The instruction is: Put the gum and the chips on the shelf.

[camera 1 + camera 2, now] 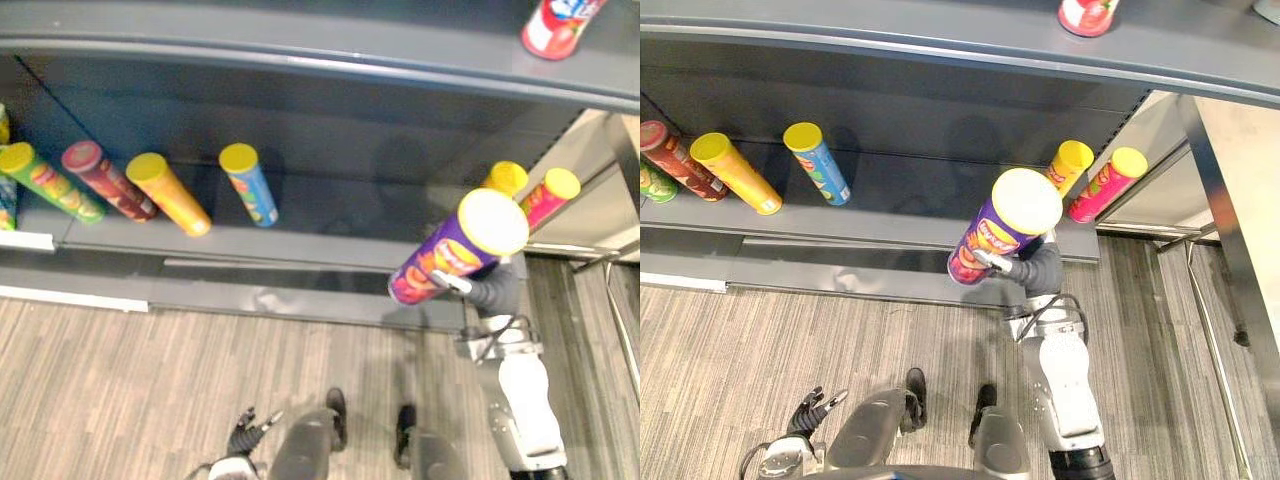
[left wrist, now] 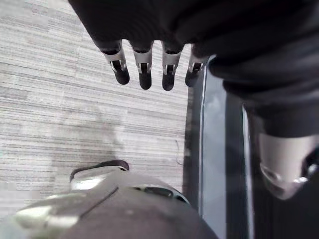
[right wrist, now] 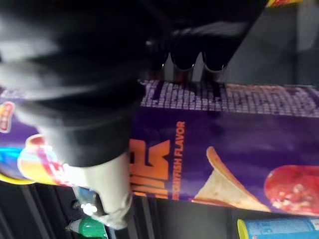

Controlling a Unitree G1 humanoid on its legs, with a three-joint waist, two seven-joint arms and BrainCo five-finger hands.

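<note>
Right hand (image 1: 495, 290) gripping the purple chips can (image 1: 455, 255) before the shelf (image 1: 330, 240).
The can sits at 3 o'clock, tilted; the left hand (image 1: 245, 432) hangs at 7 o'clock, fingers straight.

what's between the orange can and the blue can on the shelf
Nothing. The stretch of shelf between the orange can and the blue can is bare, as the left eye view shows.

Even light fell on the floor (image 1: 740, 350), shelf (image 1: 330, 190) recess lay in shadow, pale glare ran along its front edge, can (image 1: 440, 255) lid shone washed-out.
</note>
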